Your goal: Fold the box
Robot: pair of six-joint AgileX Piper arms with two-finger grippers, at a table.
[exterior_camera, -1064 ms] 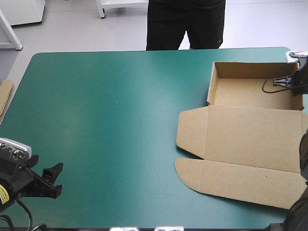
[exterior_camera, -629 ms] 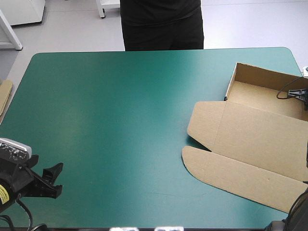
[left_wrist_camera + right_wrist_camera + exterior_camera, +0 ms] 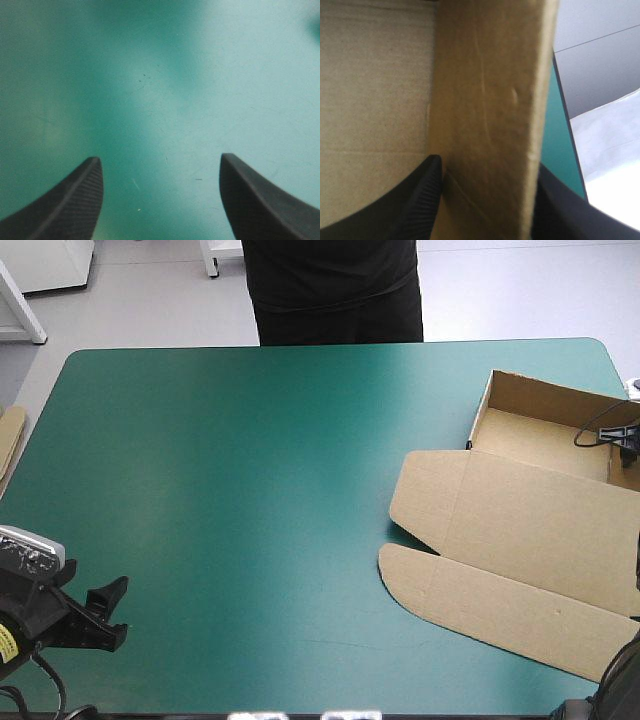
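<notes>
Box (image 3: 530, 530): open tray with the lid flat, lying on the table (image 3: 250, 470), its raised side wall between the right pincer's fingers and the whole well apart from the left pincer (image 3: 160, 167). The right pincer straddles that wall, one finger inside the tray and one outside. The left pincer is spread, with only bare table beneath it. Assessment: brown board, light, stiff across panels, yielding along creases, and thin edges are liable to dent under a hard pinch. Best hold is judged mid-wall, clear of corners.
</notes>
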